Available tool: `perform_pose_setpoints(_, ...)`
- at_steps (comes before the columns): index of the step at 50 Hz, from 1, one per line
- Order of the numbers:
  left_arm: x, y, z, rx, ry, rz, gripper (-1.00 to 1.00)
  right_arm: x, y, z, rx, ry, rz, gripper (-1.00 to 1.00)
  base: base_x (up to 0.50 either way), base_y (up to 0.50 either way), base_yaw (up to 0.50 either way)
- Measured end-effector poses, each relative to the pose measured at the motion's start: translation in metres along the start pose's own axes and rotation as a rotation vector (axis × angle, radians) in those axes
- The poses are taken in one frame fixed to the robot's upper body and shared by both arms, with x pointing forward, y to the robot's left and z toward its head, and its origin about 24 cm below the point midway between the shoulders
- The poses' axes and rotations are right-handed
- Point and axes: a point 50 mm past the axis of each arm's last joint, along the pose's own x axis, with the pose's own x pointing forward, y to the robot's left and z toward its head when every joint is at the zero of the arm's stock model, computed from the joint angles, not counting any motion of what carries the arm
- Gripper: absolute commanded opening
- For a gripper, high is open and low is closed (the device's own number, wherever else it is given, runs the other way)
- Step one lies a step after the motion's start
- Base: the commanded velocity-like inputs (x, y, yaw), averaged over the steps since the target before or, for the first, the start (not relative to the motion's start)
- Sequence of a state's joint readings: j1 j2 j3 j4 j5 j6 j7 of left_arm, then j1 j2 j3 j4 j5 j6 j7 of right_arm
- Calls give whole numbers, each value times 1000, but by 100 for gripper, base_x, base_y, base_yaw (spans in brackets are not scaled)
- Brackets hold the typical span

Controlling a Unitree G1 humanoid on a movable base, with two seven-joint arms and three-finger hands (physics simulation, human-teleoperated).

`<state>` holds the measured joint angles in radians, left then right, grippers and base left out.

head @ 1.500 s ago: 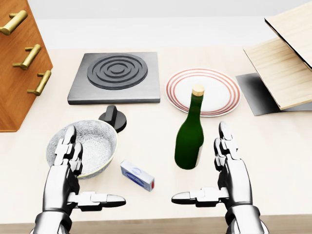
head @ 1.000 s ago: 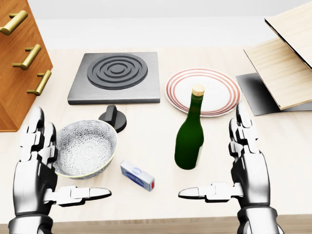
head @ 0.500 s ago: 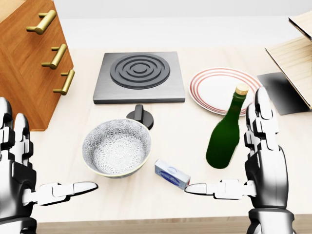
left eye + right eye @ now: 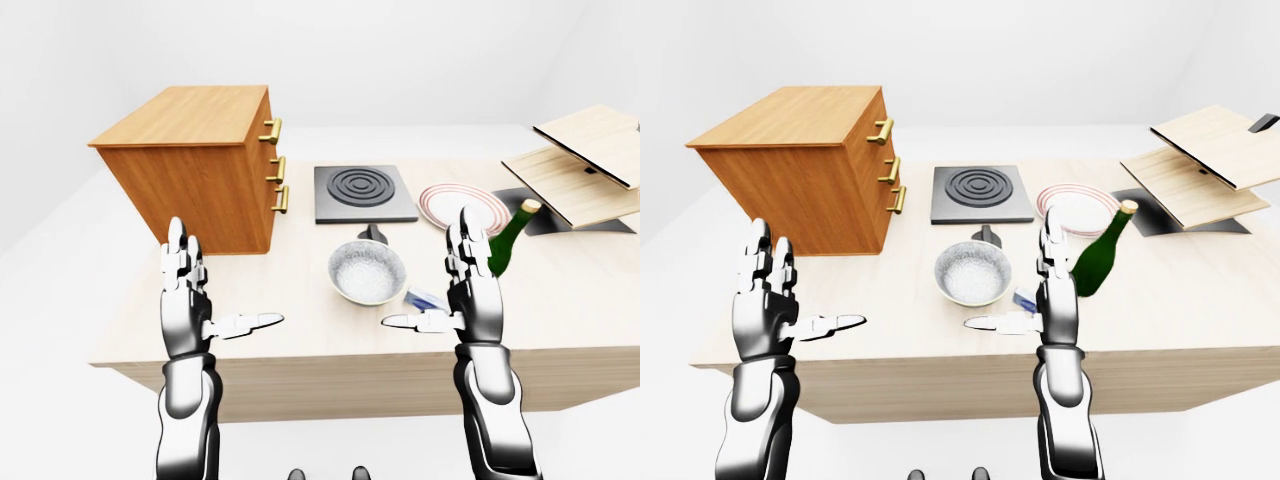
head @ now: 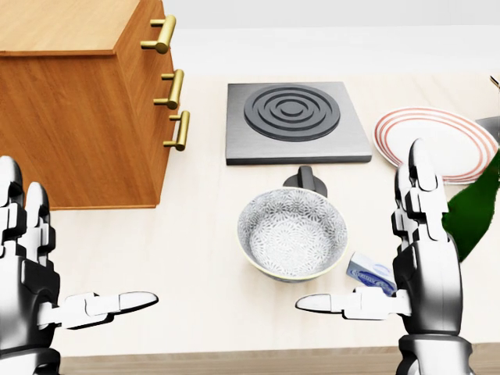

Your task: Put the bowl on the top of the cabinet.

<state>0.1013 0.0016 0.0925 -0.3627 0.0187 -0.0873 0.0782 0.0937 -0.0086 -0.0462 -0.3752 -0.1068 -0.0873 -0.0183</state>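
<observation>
Bowl (image 5: 293,233): patterned grey-white, upright on the pale table (image 5: 195,258), low centre of the head view, untouched by either hand. Just above it sits a black knob (image 5: 306,176) and, beyond that, the grey hob slab with concentric rings (image 5: 294,119). A small blue-and-white box (image 5: 369,273) lies close beside the bowl's lower right rim; whether the two touch cannot be told.

Cabinet (image 4: 195,160): wooden, three brass handles (image 5: 172,86) on its right face, standing on the table at the left, well apart from the bowl. Its top surface is bare wood.

Left hand (image 5: 35,269): raised at the lower left of the head view, fingers straight and pointing up, thumb extended to the right, fully spread and holding nothing. It is well left of the bowl.

Right hand (image 5: 414,262): raised at the lower right, same posture, thumb pointing left toward the bowl, fingers spread wide and empty. It stands near the bowl's right side without contact.

Green bottle (image 4: 1098,252): leaning, immediately right of the right hand. A red-ringed plate (image 5: 445,141) lies above it in the head view. Pale wooden boards (image 4: 585,165) occupy the far right
</observation>
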Motion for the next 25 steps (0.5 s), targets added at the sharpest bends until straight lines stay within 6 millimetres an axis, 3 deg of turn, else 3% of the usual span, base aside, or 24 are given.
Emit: perform_pose_setpoints(25, 0, -1, -1, -1, 6, -12, 100, 0, 1, -1, 2, 6, 9, 100, 0, 50, 0)
